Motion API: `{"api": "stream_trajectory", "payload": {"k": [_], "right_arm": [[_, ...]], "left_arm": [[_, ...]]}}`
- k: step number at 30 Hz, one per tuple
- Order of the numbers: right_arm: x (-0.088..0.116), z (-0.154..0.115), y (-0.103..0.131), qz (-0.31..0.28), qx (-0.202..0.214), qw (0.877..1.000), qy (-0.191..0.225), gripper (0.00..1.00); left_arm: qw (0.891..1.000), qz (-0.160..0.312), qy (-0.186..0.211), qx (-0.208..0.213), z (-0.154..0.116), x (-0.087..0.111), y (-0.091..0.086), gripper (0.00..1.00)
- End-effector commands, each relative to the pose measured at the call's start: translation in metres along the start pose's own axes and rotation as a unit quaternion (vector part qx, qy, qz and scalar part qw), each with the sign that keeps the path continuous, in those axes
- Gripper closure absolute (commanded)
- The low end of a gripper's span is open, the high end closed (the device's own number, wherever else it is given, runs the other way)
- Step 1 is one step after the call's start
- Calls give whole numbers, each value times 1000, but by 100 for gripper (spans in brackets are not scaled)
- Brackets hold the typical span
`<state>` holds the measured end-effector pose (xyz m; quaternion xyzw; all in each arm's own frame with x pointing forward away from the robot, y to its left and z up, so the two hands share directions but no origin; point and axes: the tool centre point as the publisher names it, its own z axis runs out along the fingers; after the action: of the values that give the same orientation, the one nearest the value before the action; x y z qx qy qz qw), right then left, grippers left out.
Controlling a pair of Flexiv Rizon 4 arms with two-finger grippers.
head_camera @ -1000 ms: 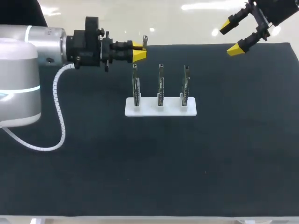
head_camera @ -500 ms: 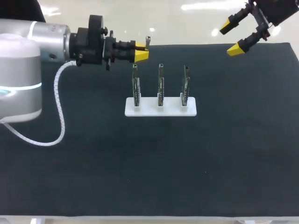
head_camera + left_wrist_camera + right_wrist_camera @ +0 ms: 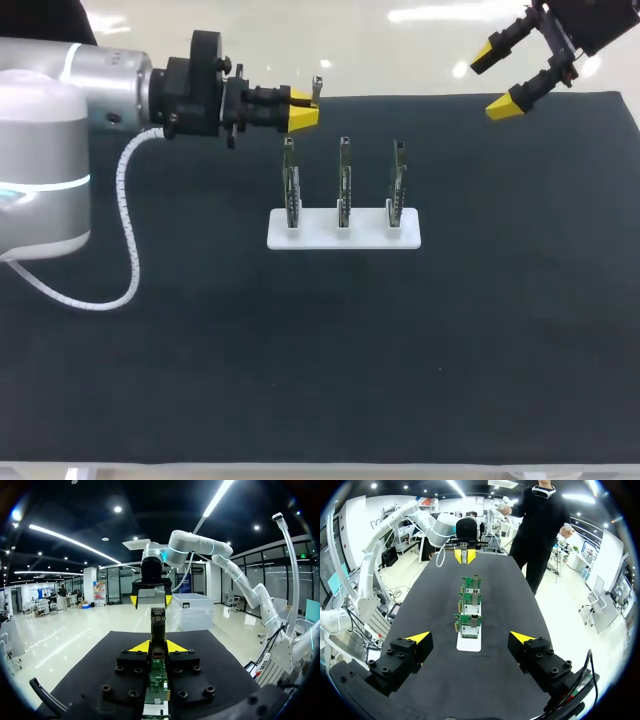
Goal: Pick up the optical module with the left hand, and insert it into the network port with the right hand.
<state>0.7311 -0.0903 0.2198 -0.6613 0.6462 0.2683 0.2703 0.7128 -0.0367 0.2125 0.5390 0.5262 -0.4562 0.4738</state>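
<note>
Head view, left gripper (image 3: pixel 303 108): sits at eleven o'clock from the white rack (image 3: pixel 343 238), fingers closed to a sliver on the optical module (image 3: pixel 314 92). The module pokes out past the yellow tips, well clear of the table (image 3: pixel 320 360).
Head view, right gripper (image 3: pixel 505 78): out at two o'clock from the rack, fingers spread wide, holding nothing.
Head view, boards (image 3: pixel 343 185): three of them, upright in the rack, lined up from nine to three o'clock.
Left wrist view, optical module (image 3: pixel 158 625): pinched from both sides and running straight out to twelve o'clock of the left gripper (image 3: pixel 156 646). The right gripper (image 3: pixel 151 600) hangs open dead ahead.
Right wrist view, right gripper (image 3: pixel 470 638): fingers far apart and empty, with the white rack (image 3: pixel 469 645) just ahead. The boards (image 3: pixel 470 600) file off toward twelve o'clock, and the left gripper (image 3: pixel 465 555) is beyond them.
Right wrist view, network port: too small to make out; probably on those boards.
Step in hand: the pick-up looks done, and the handover comes next.
Next move: the right gripper has to line up with the module's free end and close on it before the left lets go.
</note>
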Motion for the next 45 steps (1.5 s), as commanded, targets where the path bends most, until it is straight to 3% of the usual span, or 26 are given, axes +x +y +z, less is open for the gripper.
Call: {"api": "stream_trajectory", "payload": {"k": [1,12,26,39,40,45], "right_arm": [[-12,-3,-6,-2,-13,1000,2,0],[-73,25,-11,25,-18,999,-22,0],[-140,62,-1,53,11,999,8,0],[-163,85,8,70,31,997,18,0],[-164,86,8,71,31,997,18,6],[-168,94,9,72,36,997,16,8]], "left_arm": [[1000,0,1,1,0,0,1,100],[1000,0,1,1,0,0,1,100],[1000,0,1,1,0,0,1,100],[1000,0,1,1,0,0,1,100],[1000,0,1,1,0,0,1,100],[1000,0,1,1,0,0,1,100]]}}
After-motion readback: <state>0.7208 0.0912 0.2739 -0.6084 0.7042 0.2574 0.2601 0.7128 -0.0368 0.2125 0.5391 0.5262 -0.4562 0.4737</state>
